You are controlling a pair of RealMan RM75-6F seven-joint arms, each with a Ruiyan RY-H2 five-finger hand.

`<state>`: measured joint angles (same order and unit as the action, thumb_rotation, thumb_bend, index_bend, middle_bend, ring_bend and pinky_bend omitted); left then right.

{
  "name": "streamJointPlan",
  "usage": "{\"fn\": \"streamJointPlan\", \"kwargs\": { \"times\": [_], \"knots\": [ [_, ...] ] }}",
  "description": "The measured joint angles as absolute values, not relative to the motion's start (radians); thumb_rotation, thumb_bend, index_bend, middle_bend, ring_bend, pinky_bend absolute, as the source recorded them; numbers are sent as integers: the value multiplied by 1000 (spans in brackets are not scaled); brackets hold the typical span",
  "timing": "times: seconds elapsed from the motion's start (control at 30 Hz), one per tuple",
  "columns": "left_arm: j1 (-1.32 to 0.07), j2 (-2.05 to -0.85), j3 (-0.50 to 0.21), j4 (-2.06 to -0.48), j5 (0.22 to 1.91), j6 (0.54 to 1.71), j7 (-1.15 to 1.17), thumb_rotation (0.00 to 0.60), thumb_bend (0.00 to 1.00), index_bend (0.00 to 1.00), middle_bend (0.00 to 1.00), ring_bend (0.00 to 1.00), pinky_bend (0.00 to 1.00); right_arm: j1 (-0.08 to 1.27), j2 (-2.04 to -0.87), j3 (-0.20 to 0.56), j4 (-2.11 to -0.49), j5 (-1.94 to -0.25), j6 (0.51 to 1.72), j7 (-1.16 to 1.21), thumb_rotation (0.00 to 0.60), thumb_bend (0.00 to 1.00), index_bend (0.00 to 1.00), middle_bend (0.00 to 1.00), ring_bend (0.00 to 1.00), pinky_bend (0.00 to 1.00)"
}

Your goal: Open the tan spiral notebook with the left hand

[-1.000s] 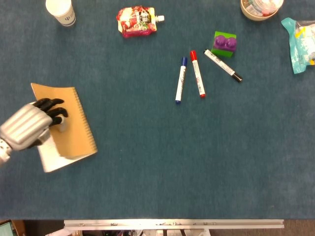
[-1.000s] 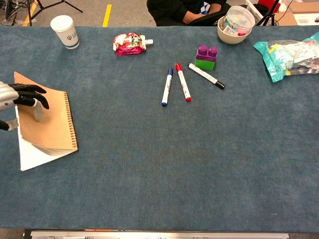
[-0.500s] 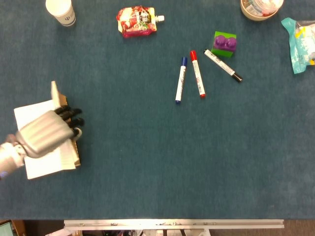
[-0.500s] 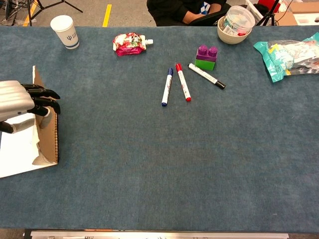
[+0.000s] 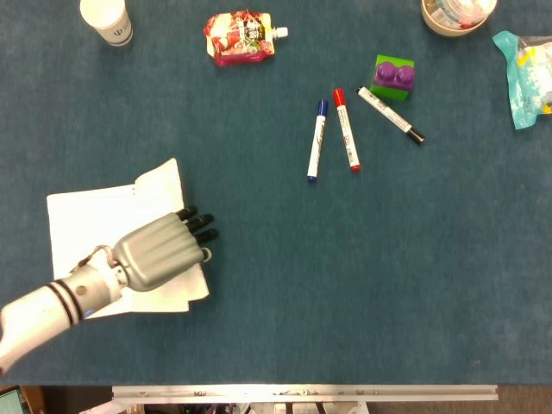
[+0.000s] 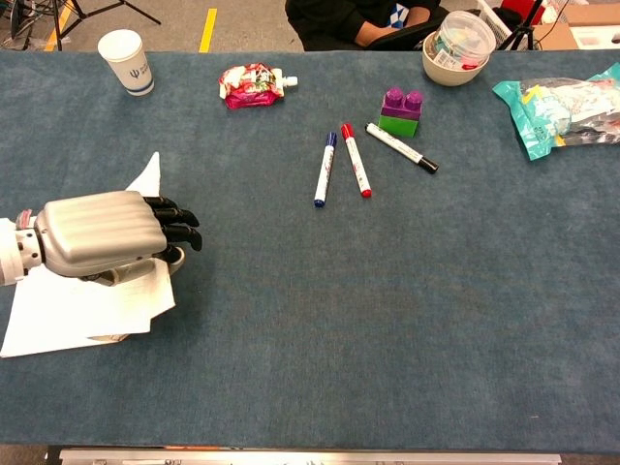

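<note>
Over at the far left of the blue table (image 5: 259, 285), the tan spiral notebook (image 5: 90, 224) was found lying open, mostly white pages showing and just a sliver of the tan cover. The left hand (image 5: 159, 252) was laid knuckles-up over the notebook's right part, dark fingers (image 6: 174, 218) curled past the page edge toward the cloth; whether a page or the cover was pinched underneath couldn't be made out, so the grip was left unknown. A white paper cup (image 5: 107, 19) was parked up at the back left corner, with a red snack pouch (image 5: 241, 36) a bit further right. Mid-table, a blue marker (image 5: 317, 140), a red marker (image 5: 347, 129) and a black-tipped marker (image 5: 390, 114) were laid out side by side, a green-and-purple block (image 5: 394, 77) just behind them. Back right, a bowl (image 6: 458, 46) and a teal packet (image 6: 562, 111) were spotted. The right hand wasn't seen in either view.
</note>
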<state>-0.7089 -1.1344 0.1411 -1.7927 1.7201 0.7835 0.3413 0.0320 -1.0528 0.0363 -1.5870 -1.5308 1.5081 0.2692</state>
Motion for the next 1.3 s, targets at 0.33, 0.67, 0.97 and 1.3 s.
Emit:
{"fn": "streamJointPlan", "kwargs": {
  "times": [0.33,0.67,0.97,1.3],
  "knots": [
    [-721,-1223,85,-1829,1527,702,462,600,547,234,165,96,206,28,-1058,38,-1566,-1526,1508,294,600,394,363,373,235,291],
    [-751,-1278,60,-1861,1366,665,531,600,547,163,143,79,206,25,-1061,39,-1555,-1528,1511,308,600,394,363,373,235,291],
    [-784,-1324,44,-1860,1265,651,513,600,547,129,128,79,206,16,-1059,39,-1547,-1526,1521,322,600,394,363,373,235,291],
    [-785,-1332,37,-1868,1255,711,467,600,547,120,126,78,206,17,-1054,40,-1547,-1528,1517,327,600,395,363,373,235,291]
  ]
}}
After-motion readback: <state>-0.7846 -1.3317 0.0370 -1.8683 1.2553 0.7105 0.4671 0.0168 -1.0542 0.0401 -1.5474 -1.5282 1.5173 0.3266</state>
